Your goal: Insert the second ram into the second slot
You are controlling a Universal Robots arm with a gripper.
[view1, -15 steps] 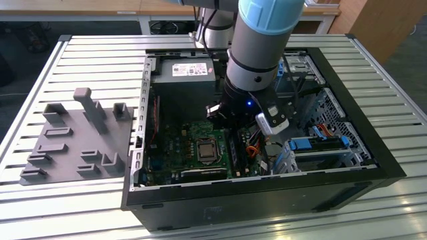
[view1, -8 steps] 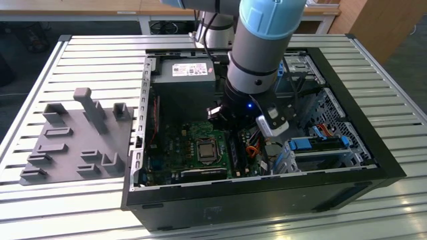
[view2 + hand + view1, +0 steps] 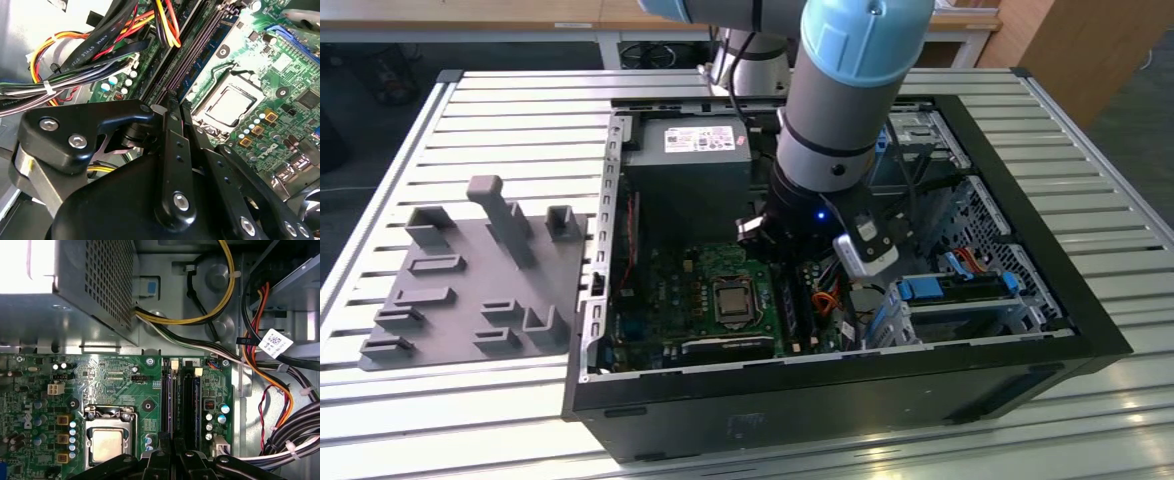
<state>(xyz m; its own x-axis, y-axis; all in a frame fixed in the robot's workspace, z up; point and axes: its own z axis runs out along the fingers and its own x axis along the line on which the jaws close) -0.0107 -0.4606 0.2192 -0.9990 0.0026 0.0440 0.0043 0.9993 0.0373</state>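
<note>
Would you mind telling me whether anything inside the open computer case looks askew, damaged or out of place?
Nothing stands out. The tool sits over the memory slots beside the processor socket, and the cable bundle lies clear of them.

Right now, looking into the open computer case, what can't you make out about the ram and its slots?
1. First wrist view: the gripper covers the near ends of the ram slots, so whether either is filled is unclear.
2. Exterior view: the arm hides the far ends of the ram slots beneath it.
3. Second wrist view: the gripper blocks the slot under it, and cables hide the edge of the motherboard.
</note>
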